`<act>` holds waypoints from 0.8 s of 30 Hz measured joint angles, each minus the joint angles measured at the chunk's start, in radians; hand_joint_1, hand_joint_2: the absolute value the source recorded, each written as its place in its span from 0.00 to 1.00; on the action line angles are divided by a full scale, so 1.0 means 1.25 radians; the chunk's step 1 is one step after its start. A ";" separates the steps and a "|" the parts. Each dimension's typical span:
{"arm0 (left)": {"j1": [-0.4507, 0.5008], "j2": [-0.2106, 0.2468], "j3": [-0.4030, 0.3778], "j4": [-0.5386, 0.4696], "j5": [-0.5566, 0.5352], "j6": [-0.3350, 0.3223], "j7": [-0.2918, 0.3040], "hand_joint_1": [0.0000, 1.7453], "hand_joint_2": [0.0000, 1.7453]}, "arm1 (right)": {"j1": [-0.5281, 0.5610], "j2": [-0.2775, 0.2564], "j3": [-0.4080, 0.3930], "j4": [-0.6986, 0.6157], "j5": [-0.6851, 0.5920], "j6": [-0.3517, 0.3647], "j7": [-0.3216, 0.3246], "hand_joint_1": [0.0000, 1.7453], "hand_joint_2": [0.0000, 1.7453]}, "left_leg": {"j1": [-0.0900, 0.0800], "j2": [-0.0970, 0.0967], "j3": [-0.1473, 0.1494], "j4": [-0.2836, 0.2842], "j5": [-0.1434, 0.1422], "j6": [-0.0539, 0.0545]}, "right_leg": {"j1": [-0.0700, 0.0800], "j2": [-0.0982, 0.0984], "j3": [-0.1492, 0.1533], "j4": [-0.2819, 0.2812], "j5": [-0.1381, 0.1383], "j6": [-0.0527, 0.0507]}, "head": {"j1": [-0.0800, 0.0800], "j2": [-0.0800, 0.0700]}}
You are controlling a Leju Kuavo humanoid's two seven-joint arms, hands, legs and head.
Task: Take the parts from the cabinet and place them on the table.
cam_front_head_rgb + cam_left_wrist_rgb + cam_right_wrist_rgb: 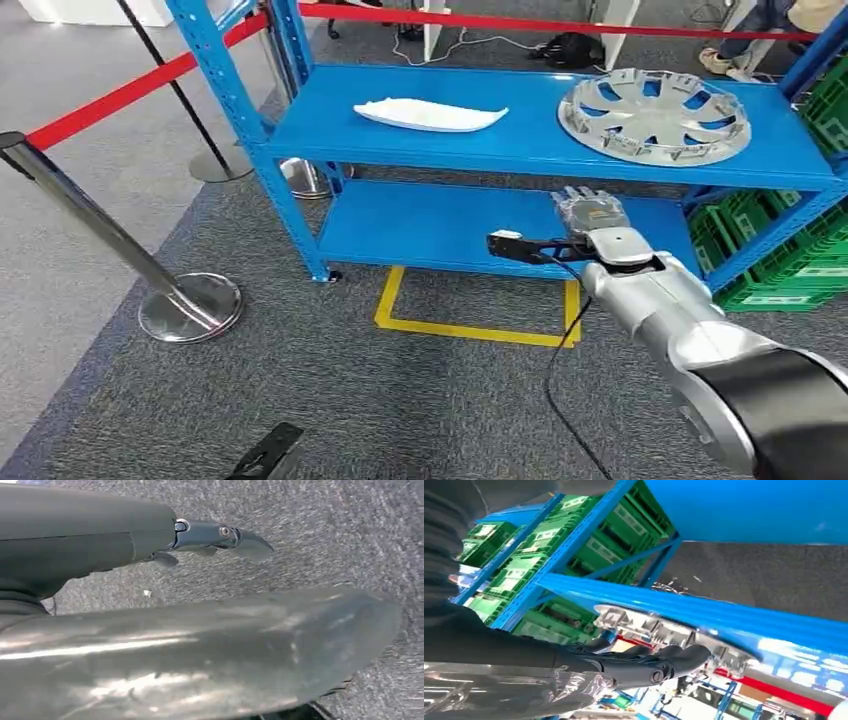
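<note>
A silver hubcap [655, 115] lies flat at the right end of the blue cabinet's top shelf [520, 140]. A white curved part [430, 115] lies on the same shelf, further left. My right hand [590, 215] is raised in front of the shelf's front edge, just below and left of the hubcap, fingers stretched out and holding nothing. In the right wrist view its dark fingers [659, 662] reach toward the hubcap's rim [664, 630] from under the shelf edge. My left hand [175, 640] hangs over grey carpet, holding nothing.
Green crates [800, 250] stand to the right of the cabinet. Its bare lower shelf [430, 225] sits above a yellow floor mark [470, 325]. Chrome posts [95, 220] with red belts [120, 95] fence the left side and the back. A person's legs [745, 45] show behind.
</note>
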 joint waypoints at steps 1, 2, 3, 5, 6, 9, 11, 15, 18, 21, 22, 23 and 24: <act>-0.001 -0.001 0.000 0.000 0.000 0.000 0.000 0.00 0.00 | -0.002 0.000 0.000 0.000 0.000 0.000 0.000 0.00 1.00 | -0.002 -0.004 0.011 -0.026 -0.014 0.007 | 0.006 0.002 -0.004 0.007 -0.003 0.005 | -0.004 0.000; -0.001 -0.001 0.000 0.000 0.000 0.000 0.000 0.00 0.00 | -0.002 0.000 0.000 0.000 0.000 0.000 0.000 0.00 1.00 | -0.002 -0.005 0.009 -0.020 -0.014 0.017 | 0.006 0.002 -0.004 0.002 -0.002 0.008 | 0.002 0.000; 0.000 -0.001 0.000 0.000 0.000 -0.001 0.000 0.00 0.00 | -0.002 0.000 0.000 0.000 0.000 0.000 0.000 0.00 1.00 | -0.004 -0.006 0.009 -0.020 -0.016 0.022 | 0.005 0.001 -0.002 -0.001 -0.002 0.011 | 0.001 0.000; 0.001 -0.001 0.000 0.000 0.000 -0.003 0.000 0.00 0.00 | -0.002 0.000 0.000 0.000 -0.002 -0.001 -0.001 0.00 1.00 | -0.001 -0.005 0.011 -0.023 -0.013 0.035 | 0.002 0.001 -0.001 -0.003 -0.005 0.021 | 0.001 0.000; 0.000 -0.001 -0.001 0.000 -0.001 -0.003 0.000 0.00 0.00 | -0.002 0.000 0.000 -0.001 -0.002 -0.004 -0.002 0.00 1.00 | -0.001 -0.005 0.013 -0.023 -0.014 0.041 | 0.002 -0.001 -0.009 0.014 -0.018 0.024 | 0.005 0.000; 0.000 -0.002 -0.001 0.000 -0.003 -0.005 0.000 0.00 0.00 | 0.000 0.000 0.000 -0.005 -0.007 -0.044 -0.009 0.00 1.00 | -0.002 -0.005 0.015 -0.023 -0.019 0.049 | 0.002 -0.002 -0.103 0.205 -0.105 0.027 | 0.010 0.000; 0.003 -0.001 -0.001 0.000 -0.003 -0.005 0.000 0.00 0.00 | 0.005 0.000 0.000 -0.005 -0.011 -0.070 -0.012 0.00 1.00 | -0.003 -0.006 0.018 -0.023 -0.021 0.050 | 0.002 -0.002 -0.140 0.262 -0.109 0.027 | 0.011 0.000; 0.003 -0.002 -0.002 0.000 -0.004 -0.005 0.000 0.00 0.00 | 0.006 -0.001 0.000 -0.013 -0.013 -0.086 -0.014 0.00 1.00 | -0.003 -0.008 0.035 -0.022 -0.033 0.039 | 0.001 -0.004 -0.034 0.026 0.026 0.023 | 0.013 0.000; 0.002 -0.001 -0.002 0.000 -0.005 -0.005 0.000 0.00 0.00 | 0.007 0.000 0.000 -0.013 -0.013 -0.100 -0.015 0.00 1.00 | -0.007 -0.010 0.033 -0.023 -0.032 0.027 | 0.006 -0.001 -0.021 0.007 0.012 0.012 | 0.012 0.000; 0.002 -0.002 -0.002 0.000 -0.006 -0.005 0.000 0.00 0.00 | 0.004 -0.002 -0.002 -0.018 -0.016 -0.118 -0.014 0.00 1.00 | -0.005 -0.008 0.034 -0.018 -0.043 0.013 | 0.002 0.000 -0.017 0.003 0.014 -0.003 | 0.012 0.000; 0.001 -0.002 -0.003 0.000 -0.007 -0.005 0.000 0.00 0.00 | -0.001 -0.002 -0.002 -0.020 -0.016 -0.124 -0.014 0.00 1.00 | -0.006 -0.007 0.017 0.017 -0.066 0.010 | 0.001 0.000 -0.016 0.003 0.012 -0.009 | 0.005 0.000; 0.000 -0.002 -0.003 0.000 -0.007 -0.005 0.000 0.00 0.00 | -0.004 -0.002 -0.002 -0.020 -0.016 -0.125 -0.014 0.00 1.00 | -0.004 -0.007 -0.017 0.085 -0.098 0.007 | 0.001 0.000 -0.016 0.003 0.012 -0.010 | 0.005 0.000; 0.000 -0.002 -0.003 0.000 -0.008 -0.005 0.000 0.00 0.00 | -0.005 -0.002 -0.002 -0.020 -0.018 -0.125 -0.014 0.00 1.00 | -0.004 -0.007 -0.056 0.157 -0.127 0.005 | 0.001 0.000 -0.016 0.003 0.011 -0.012 | 0.004 0.000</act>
